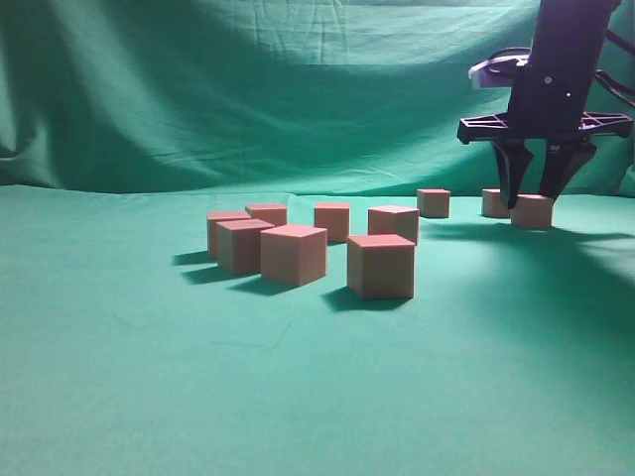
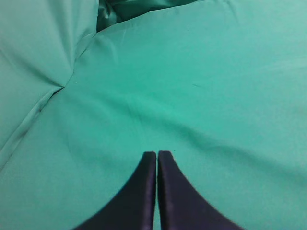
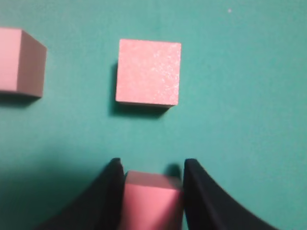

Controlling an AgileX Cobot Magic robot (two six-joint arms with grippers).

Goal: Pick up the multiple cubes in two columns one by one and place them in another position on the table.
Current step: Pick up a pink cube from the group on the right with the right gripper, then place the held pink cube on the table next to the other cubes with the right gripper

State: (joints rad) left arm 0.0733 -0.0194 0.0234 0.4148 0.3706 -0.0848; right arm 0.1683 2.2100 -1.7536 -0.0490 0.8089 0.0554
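Sitting on the table (image 1: 119, 377), ten pink cubes fall into two groups: seven clustered near the middle, the nearest cube (image 1: 381, 266) foremost, and three in a row farther back on the right. Of that back row, the left cube (image 1: 434, 202) stands apart, the middle cube (image 1: 493, 202) is partly hidden behind a black finger, and the right cube (image 1: 534, 211) sits between the fingers of the right gripper (image 1: 536, 198). Right wrist view: that cube (image 3: 151, 201) rests on the cloth with the left finger touching its side; a thin dark gap shows at the other finger, so a firm pinch cannot be confirmed. Two more cubes lie beyond it, well clear. Left gripper (image 2: 157, 158): fingers pressed together, nothing between them, over bare cloth. Creased green drape (image 1: 298, 89) hangs behind the table.
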